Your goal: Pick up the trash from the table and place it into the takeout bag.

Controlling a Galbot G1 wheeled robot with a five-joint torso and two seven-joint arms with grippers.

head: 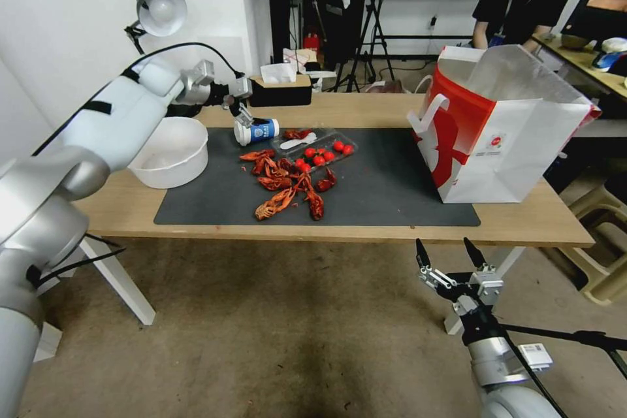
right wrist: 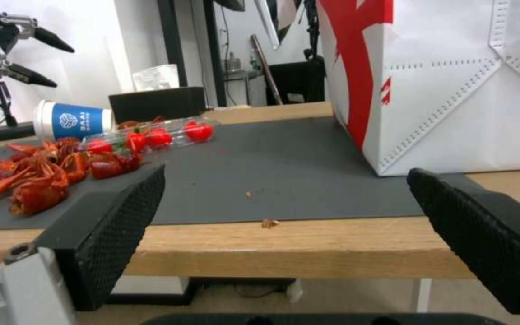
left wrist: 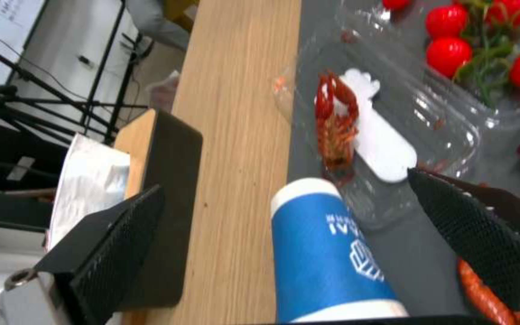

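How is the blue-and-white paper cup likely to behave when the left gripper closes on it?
The blue-and-white paper cup lies on its side, so a nudge probably rolls it. Thin paper walls may dent. It looks light. The left gripper hangs over it, jaws open.

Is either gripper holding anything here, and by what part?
Nothing held. Left gripper is open around the lying paper cup; right gripper open near the table's front edge.

Shells (head: 287, 186) mid-mat (head: 392, 189) — bag (head: 503, 130) at right.
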